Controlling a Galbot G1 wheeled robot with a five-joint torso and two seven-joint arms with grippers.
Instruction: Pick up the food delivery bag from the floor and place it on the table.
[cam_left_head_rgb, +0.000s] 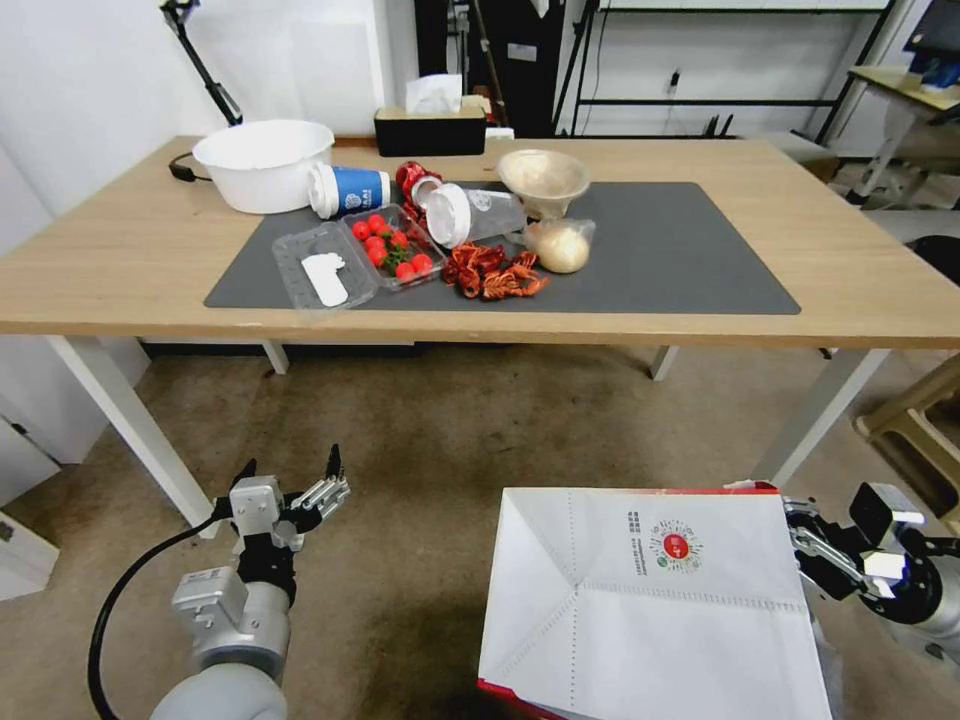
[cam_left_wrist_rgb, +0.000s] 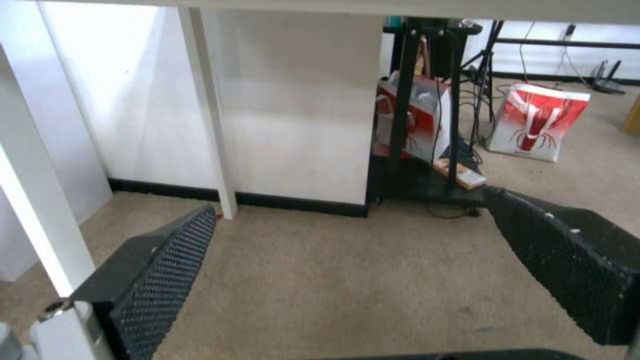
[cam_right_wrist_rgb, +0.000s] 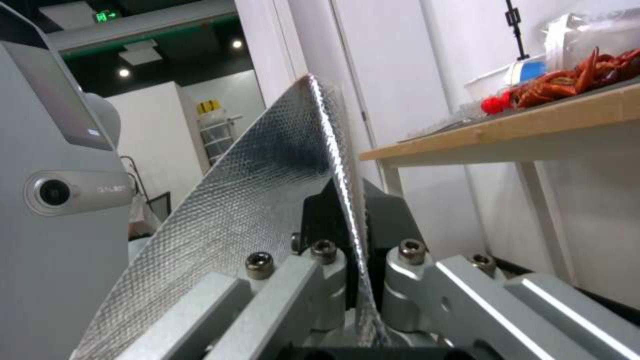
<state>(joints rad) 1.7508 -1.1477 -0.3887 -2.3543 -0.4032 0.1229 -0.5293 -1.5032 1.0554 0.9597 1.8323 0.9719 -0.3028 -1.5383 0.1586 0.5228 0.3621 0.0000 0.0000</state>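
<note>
Lab or office room: tripod, metal rack, carpet.

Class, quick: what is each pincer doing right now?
Left pincer: open, holding nothing, above the floor.
Right pincer: shut on the food delivery bag, pinching its foil-lined edge.

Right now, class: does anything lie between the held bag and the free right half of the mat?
Nothing visible does. The right pincer grips the bag by its edge; the table rim is bare there, the food clutter sits left.
</note>
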